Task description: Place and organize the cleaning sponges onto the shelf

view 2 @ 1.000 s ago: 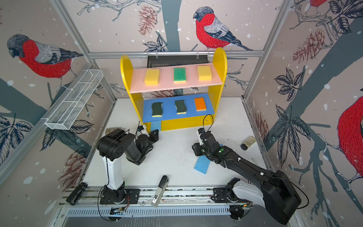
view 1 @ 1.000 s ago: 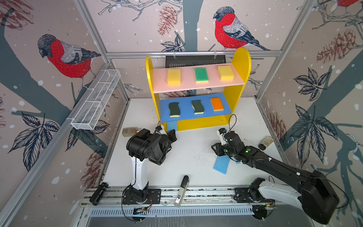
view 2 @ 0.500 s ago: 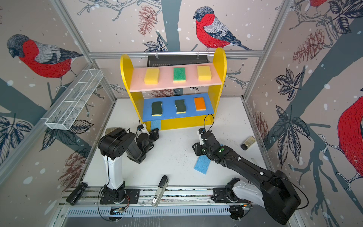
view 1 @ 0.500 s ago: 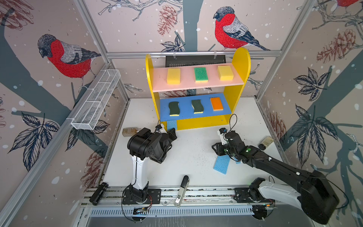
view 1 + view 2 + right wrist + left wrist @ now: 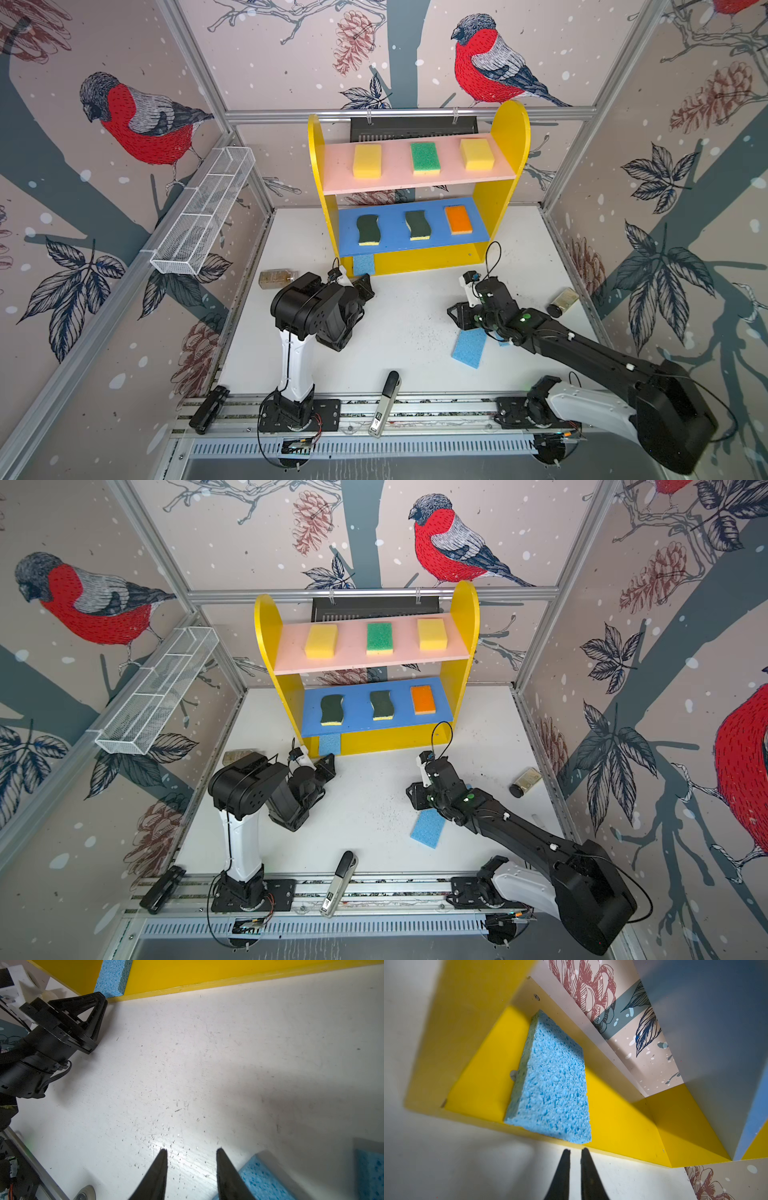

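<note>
The shelf point(image 5: 509, 137) holds two yellow sponges point(image 5: 367, 161) point(image 5: 478, 154) and a green-topped one point(image 5: 424, 157) on its pink board. Two dark green wavy sponges point(image 5: 368, 229) point(image 5: 417, 225) and an orange-topped one point(image 5: 458, 219) lie on the blue board. A light blue sponge point(image 5: 550, 1084) lies on the yellow base at its left end. My left gripper point(image 5: 575, 1150) is shut and empty, just in front of that sponge. My right gripper point(image 5: 191, 1150) is open over bare table beside a second light blue sponge point(image 5: 469, 348). A third point(image 5: 372, 1174) lies mostly under the right arm.
A brownish bottle point(image 5: 277, 277) lies left of the left arm, and a small dark-capped jar point(image 5: 562, 302) by the right wall. A white wire mesh basket point(image 5: 203, 216) hangs on the left wall. A black-and-white tool point(image 5: 386, 399) lies at the table's front edge.
</note>
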`<state>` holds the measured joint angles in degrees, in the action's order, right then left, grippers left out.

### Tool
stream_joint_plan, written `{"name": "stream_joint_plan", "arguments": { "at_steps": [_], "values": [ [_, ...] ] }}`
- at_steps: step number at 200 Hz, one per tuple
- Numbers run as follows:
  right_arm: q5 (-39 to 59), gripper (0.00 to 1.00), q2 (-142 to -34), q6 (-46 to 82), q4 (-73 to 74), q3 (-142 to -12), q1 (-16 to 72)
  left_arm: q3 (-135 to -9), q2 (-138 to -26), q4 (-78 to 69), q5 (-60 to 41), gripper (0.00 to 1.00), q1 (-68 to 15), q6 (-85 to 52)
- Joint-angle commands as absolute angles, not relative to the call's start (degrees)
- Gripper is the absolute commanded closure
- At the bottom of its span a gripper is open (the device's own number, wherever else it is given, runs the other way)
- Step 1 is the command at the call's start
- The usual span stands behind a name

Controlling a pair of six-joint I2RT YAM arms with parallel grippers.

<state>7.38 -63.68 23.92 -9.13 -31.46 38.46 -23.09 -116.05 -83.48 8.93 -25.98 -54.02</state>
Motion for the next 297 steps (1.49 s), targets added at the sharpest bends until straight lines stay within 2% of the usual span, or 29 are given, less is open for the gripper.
{"name": "stream_joint_plan", "arguments": {
  "at_steps": [1, 176, 213, 297],
  "values": [
    [7.9, 0.60, -63.1, 23.4, -8.2, -31.3, 38.4, -22.6, -115.1, -77.2, 11.6, 0.86, -27.1, -56.5],
    [9.3, 0.59, -59.3, 23.8, -7.3, -30.1, 38.2, -28.3, -115.8, -71.8, 14.8, 0.84, -28.1, -71.1],
    [9.5, 0.59, -58.8, 23.9, -7.3, -29.9, 38.1, -27.2, -116.1, -75.6, 18.1, 0.84, -29.0, -74.4],
    [9.8, 0.57, -57.3, 24.0, -7.4, -29.6, 38.1, -30.0, -119.4, -74.9, 18.4, 0.85, -29.0, -77.6]
  ]
}}
